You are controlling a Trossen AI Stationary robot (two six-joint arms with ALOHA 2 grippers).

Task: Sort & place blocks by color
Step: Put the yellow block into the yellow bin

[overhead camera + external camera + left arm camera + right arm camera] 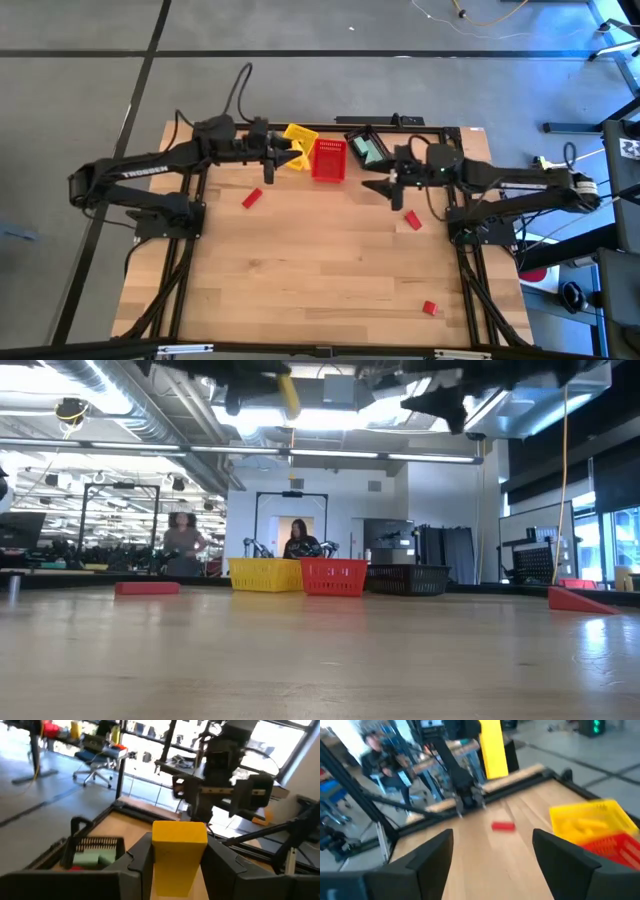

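A: The left hand (172, 865) is closed on the yellow bar block (179, 851), above the yellow basket (297, 140).

B: Rigid, light, probably slick; pinch its flat sides mid-length. Long axis stands upright between the fingers.

A: The right hand (492, 855) is open, holding nothing.

The bench (320, 270) is seen from straight overhead and level from its surface; wrist views face opposite ways; the red basket (328, 159) is shared.
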